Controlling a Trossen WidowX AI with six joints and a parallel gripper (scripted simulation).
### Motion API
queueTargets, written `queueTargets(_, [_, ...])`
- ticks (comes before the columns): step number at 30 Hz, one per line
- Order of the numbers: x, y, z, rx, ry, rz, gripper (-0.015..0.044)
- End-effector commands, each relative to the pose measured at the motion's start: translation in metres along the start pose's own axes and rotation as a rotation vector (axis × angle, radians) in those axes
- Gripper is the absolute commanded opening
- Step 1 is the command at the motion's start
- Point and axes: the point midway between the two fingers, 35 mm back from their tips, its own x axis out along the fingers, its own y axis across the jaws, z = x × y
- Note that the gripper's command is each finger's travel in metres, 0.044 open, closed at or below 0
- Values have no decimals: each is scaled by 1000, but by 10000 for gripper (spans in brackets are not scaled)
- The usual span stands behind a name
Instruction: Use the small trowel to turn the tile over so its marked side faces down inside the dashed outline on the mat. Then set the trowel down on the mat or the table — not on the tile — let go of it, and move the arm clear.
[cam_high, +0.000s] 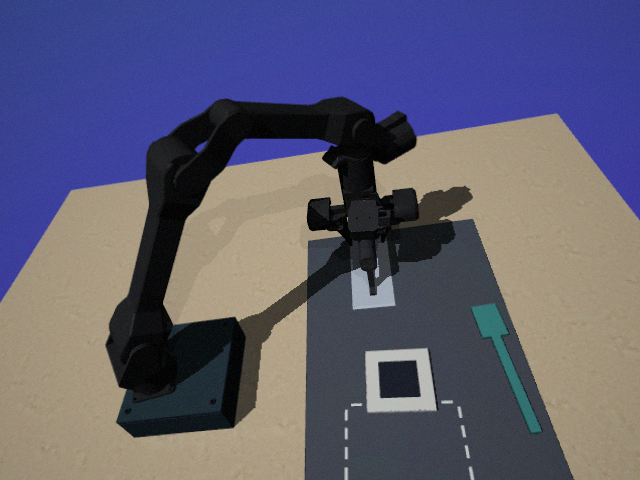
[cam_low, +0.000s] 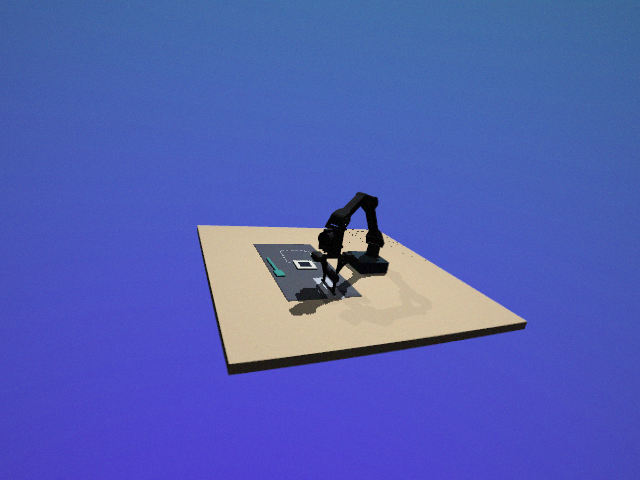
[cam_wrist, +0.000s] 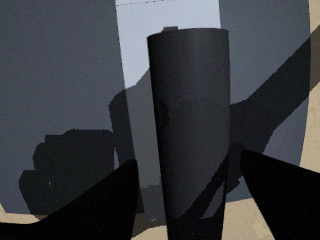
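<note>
My gripper (cam_high: 366, 241) (cam_wrist: 190, 163) is open above the mat's far end, its fingers apart on either side of the small trowel's dark handle (cam_high: 367, 259) (cam_wrist: 196, 75). The trowel's pale flat blade (cam_high: 362, 297) (cam_wrist: 145, 35) lies over the mat, pointing toward the tile; I cannot tell whether it lies fully flat. The white tile (cam_high: 373, 379) (cam_low: 297, 264) lies flat with its dark square facing up. Its near edge overlaps the far side of the dashed outline (cam_high: 447, 401). Part of the blade is hidden by the gripper and handle.
A teal tool (cam_high: 488, 320) (cam_low: 279, 272) with a square blade and long handle lies along the right side of the dark mat (cam_high: 330, 356) in the top view. The arm's base block (cam_high: 206, 361) stands left of the mat on the tan table (cam_high: 273, 413).
</note>
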Motion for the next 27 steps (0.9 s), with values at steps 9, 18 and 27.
queueTargets(9, [0,0,0,6,0,0,270])
queueTargets(18, [-45,-3,2,6,0,0,270])
queueTargets(27, [-56,-2,2,0,2,3,300])
